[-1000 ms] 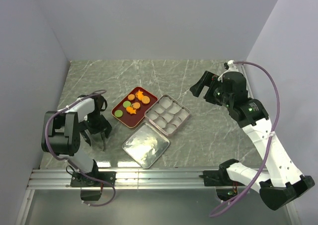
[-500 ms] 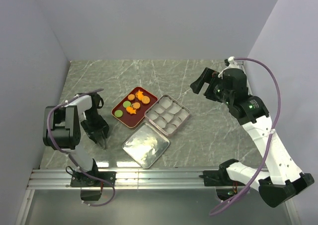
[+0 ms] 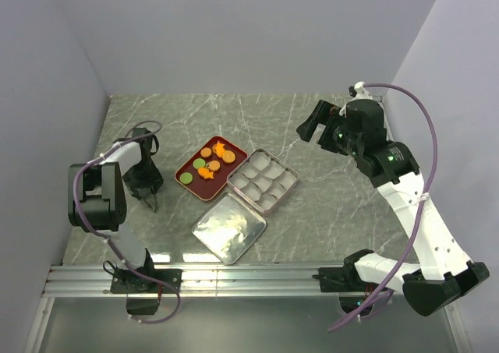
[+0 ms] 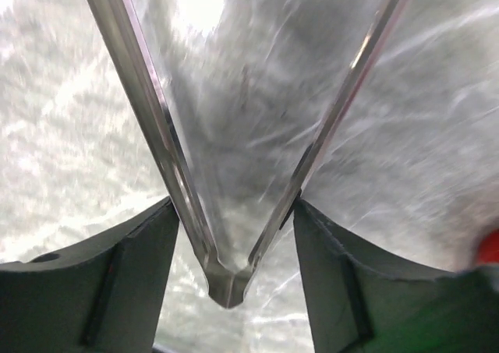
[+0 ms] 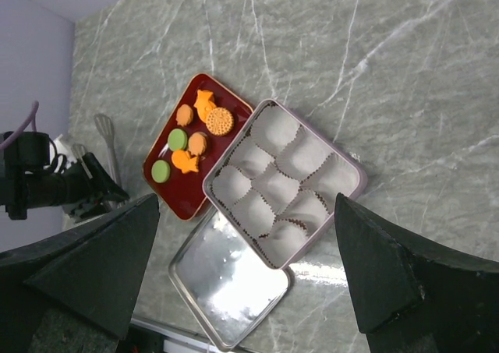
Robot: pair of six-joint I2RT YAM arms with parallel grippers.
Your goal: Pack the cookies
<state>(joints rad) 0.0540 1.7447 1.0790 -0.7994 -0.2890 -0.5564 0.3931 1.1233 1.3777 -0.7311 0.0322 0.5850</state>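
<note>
Left gripper [image 4: 234, 210] part open around metal tongs [image 4: 158, 127], right gripper [image 5: 245, 205] spread wide and empty — cookies [image 5: 191, 139] on red tray [image 5: 242, 104] well below it.

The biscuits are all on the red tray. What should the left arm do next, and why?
Probably close the left gripper on the metal tongs and lift them. Its fingers flank the tongs near the hinge, though whether they already grip is unclear. The cookies all lie on the red tray, and the lined tin is empty.
</note>
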